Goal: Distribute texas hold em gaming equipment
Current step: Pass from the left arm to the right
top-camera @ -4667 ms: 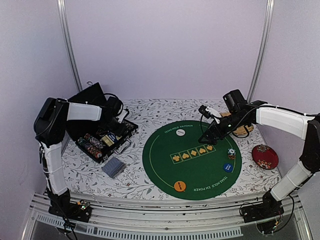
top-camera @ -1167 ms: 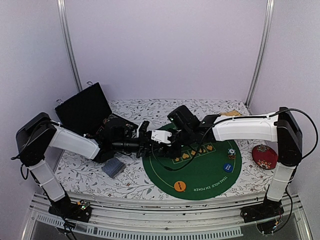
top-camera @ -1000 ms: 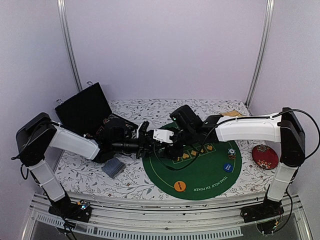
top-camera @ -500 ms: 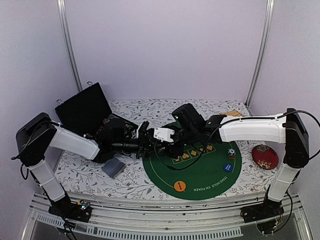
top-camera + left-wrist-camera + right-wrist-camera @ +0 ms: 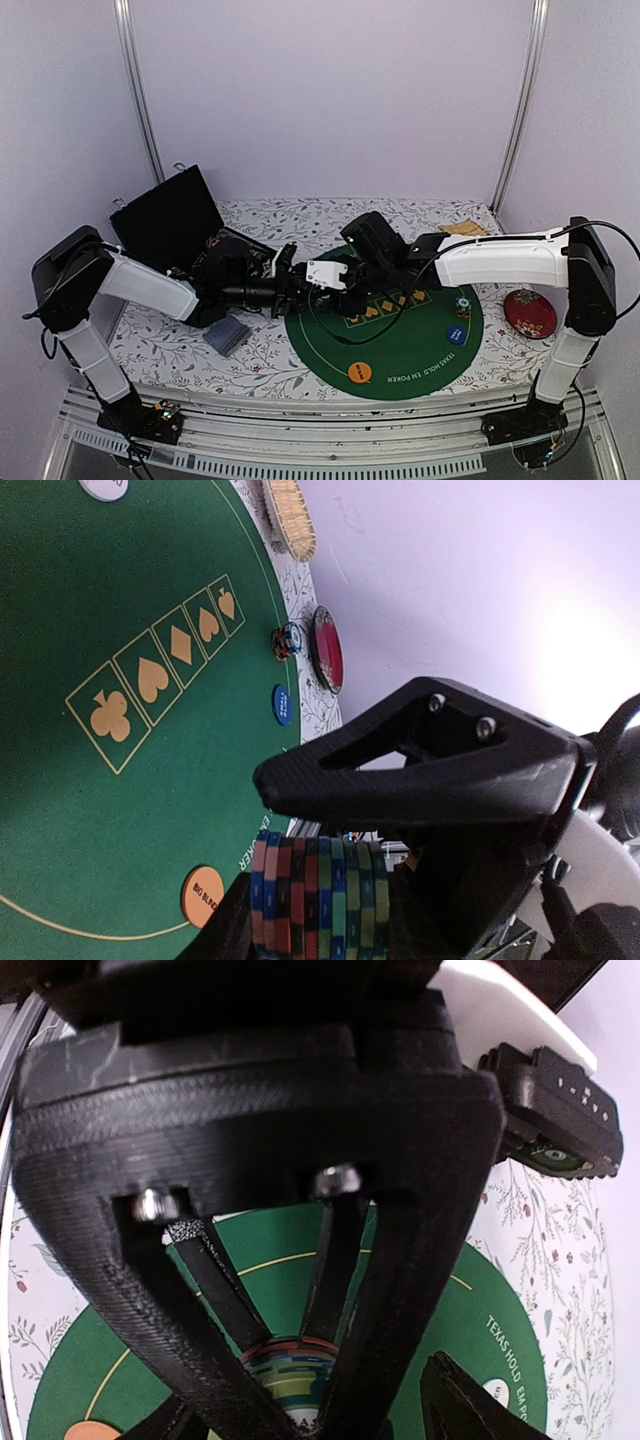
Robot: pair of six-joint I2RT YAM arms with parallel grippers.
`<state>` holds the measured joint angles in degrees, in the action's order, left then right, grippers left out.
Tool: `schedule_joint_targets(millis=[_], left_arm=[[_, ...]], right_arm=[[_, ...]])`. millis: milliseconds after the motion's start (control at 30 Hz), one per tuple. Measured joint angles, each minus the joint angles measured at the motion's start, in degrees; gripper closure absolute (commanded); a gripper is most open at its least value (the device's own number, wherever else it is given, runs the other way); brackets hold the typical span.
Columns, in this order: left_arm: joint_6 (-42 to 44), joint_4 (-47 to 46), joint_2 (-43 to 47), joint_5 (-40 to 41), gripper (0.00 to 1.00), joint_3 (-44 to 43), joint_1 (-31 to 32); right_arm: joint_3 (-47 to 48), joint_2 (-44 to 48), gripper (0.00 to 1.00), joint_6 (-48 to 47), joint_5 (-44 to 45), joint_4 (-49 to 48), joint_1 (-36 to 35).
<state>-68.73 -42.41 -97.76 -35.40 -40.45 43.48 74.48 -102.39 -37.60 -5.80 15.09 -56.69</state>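
Orange marker disc [image 5: 360, 372] lies nearest, on the round green felt mat [image 5: 330, 345], close to its front rim. Left of the mat, on the flowered tablecloth [image 5: 190, 365], sits a grey-blue deck of cards [image 5: 228, 335]. Further in, a blue marker disc [image 5: 455, 335] and a small chip pile [image 5: 462, 307] rest on the felt's right side, with a red dish [image 5: 530, 313] just off the mat. Above the mat's left edge the two arms meet tip to tip. The left gripper [image 5: 320, 935] is clamped on a chip stack [image 5: 320, 880], held sideways in the air and pressed at both end faces. The right gripper [image 5: 312, 286] faces it with jaws apart on either side of the stack; whether they touch it cannot be told. The chips are probably stiff, smooth and fairly dense but loose from one another, so a pinch on the rims could buckle the row and spill it. Squeezing along the row, end to end, looks safest. Behind stand an open black case [image 5: 170, 215] and, farthest, a tan woven basket [image 5: 462, 228].
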Motion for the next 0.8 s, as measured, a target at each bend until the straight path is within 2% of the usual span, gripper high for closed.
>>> schedule_joint_targets(millis=[433,633,800], left_arm=[[-0.02,-0.15,0.00,-0.17,1.00,0.11,0.00],[0.24,-0.31,0.00,-0.24,1.00,0.17,-0.09],[0.07,-0.59,0.00,-0.44,1.00,0.37,-0.15]], right_arm=[[-0.96,-0.76,0.42,-0.87,1.25,-1.44,-0.76],[-0.94,-1.36,0.72,-0.92,1.66,-1.62,-0.92],[-0.94,-1.36,0.87,-1.07,1.90,-1.53,-1.03]])
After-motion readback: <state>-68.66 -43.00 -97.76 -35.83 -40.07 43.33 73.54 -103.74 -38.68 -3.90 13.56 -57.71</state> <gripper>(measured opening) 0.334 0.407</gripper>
